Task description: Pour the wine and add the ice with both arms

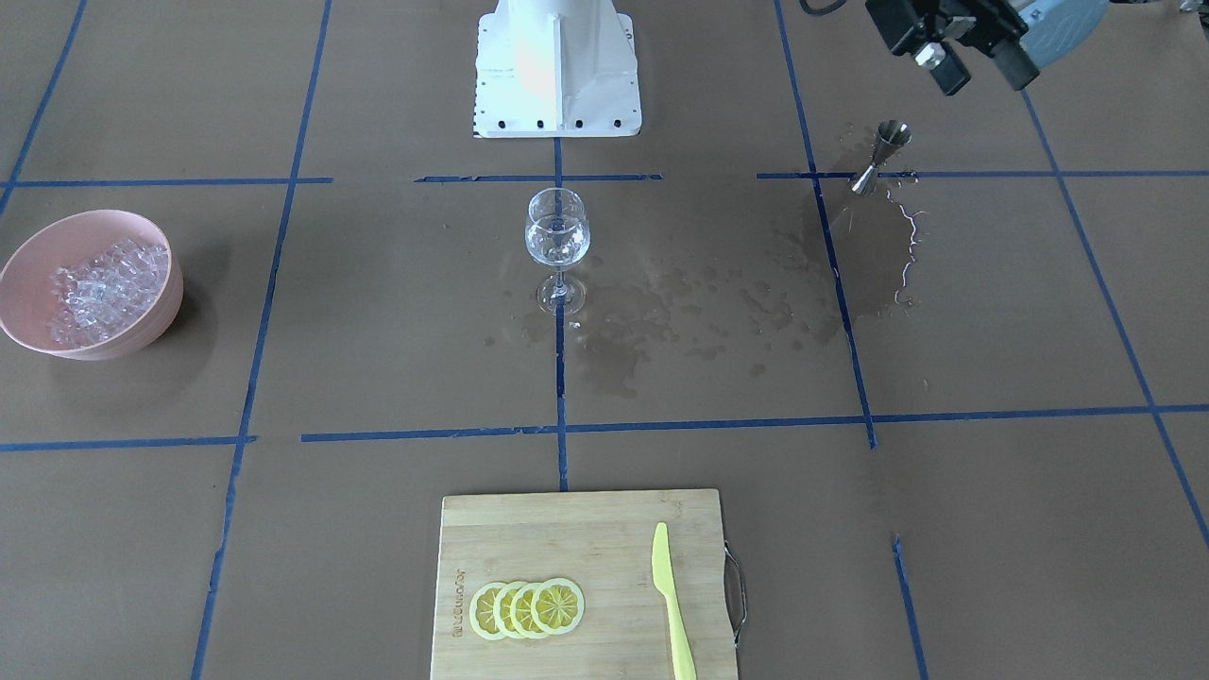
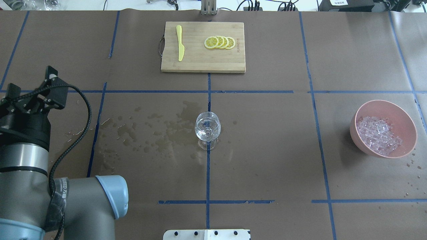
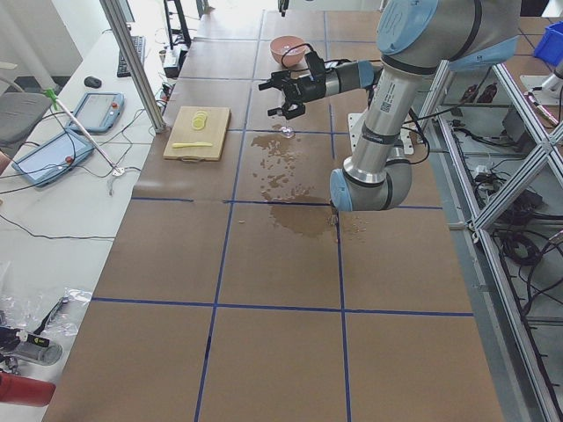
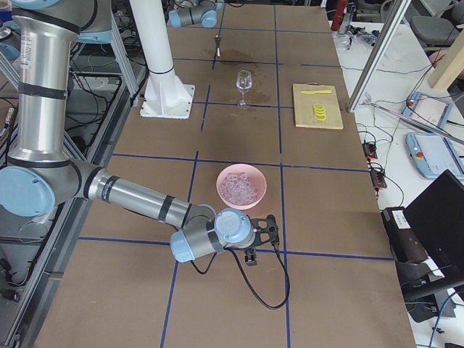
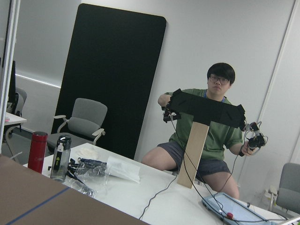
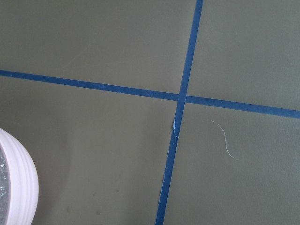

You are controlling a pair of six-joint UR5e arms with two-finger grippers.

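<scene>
A little wine (image 1: 555,249) is seen in the glass (image 1: 557,210), well apart from the left gripper (image 1: 984,74), whose jaws are spread and empty with the jigger (image 1: 878,156) near them, while ice (image 1: 99,288) is held in the bowl (image 1: 165,304) near the right gripper (image 4: 264,233), whose jaws are open.

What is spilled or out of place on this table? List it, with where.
Liquid has been spilled: a dark wet patch spreads on the brown paper beside the upright jigger, and splash stains trail from it to the foot of the wine glass. A few droplets lie by the pink bowl. Nothing is tipped over.
</scene>
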